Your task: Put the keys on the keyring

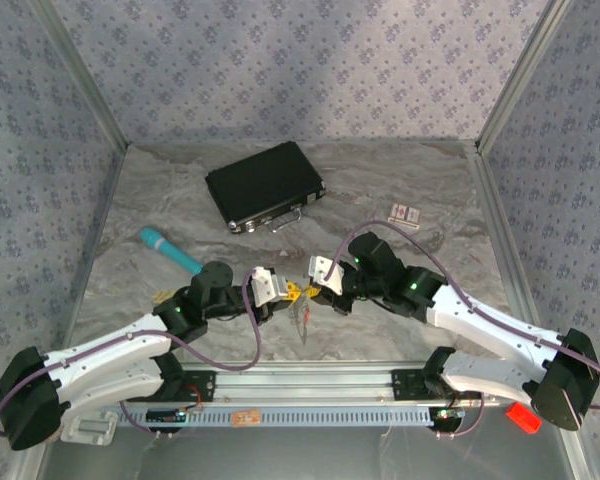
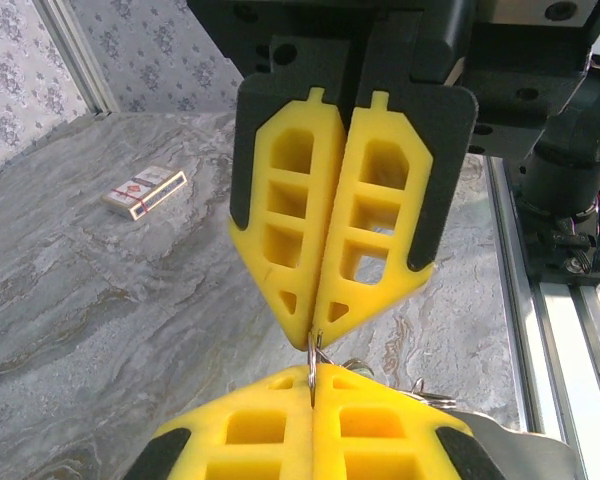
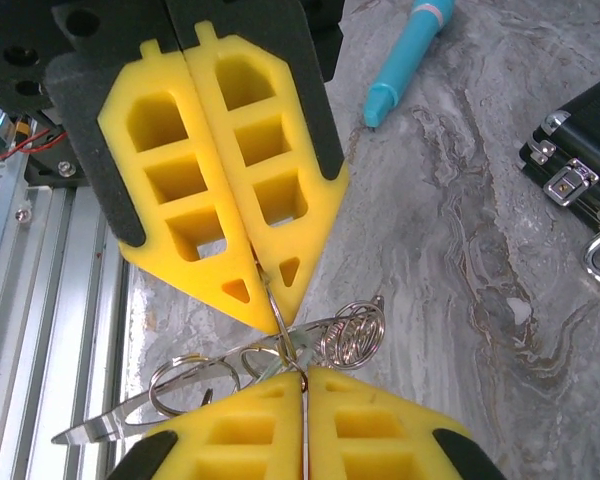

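While both arms reach inward, left hand and right hand tip-to-tip, each clenched on keyring.

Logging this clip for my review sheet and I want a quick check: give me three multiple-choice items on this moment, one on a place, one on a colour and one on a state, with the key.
1. In the top view, where does the black case lie?
A. at the far side of the table, beyond both grippers
B. at the table's near edge
C. at the table's right edge

2. What colour is the pen-like stick?
A. red
B. teal
C. silver

3. How do the left gripper and the right gripper stand?
A. both wide open
B. left shut, right wide open
C. both shut, tip to tip, on the keyring

Key: 1 A, the case lies beyond the meeting grippers. 2 B, it is teal against the grey marbled top. 3 C, the wrist views show both pairs of jaws pressed together on the thin wire.
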Robot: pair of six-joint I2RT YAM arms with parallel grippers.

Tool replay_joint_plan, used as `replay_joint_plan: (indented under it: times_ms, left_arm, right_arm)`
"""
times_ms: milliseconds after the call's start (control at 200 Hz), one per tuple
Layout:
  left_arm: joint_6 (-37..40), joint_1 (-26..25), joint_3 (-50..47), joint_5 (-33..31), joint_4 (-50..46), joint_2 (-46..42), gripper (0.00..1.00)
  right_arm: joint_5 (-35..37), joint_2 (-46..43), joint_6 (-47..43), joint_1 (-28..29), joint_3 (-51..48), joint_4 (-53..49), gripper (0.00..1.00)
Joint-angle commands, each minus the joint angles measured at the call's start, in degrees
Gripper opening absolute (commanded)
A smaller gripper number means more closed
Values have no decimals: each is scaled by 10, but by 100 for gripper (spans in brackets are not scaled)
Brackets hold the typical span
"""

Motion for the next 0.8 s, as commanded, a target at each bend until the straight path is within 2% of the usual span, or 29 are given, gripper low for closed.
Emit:
replay_joint_plan:
  times_ms: [0,120,495,580,795]
  left_arm:
    - [-5,-4,-5,21,45,-9,0]
    - [-16,-4,-5,21,65,-10,0]
    - [-43,-4,-15,17,115,-10,0]
    - [-44,-4,-18,17,115,-7,0]
    - [-40,-4,-23,19,110,-5,0]
  right_arm:
    - [-8,1,-8,2,18,-18,5]
    - [2,4,-6,1,14,-21,0]
    - [-5,3,2,4,10,-4,0]
    - [2,-7,3,2,7,2,10]
    - [29,-35,-4,-3,-4,2,21]
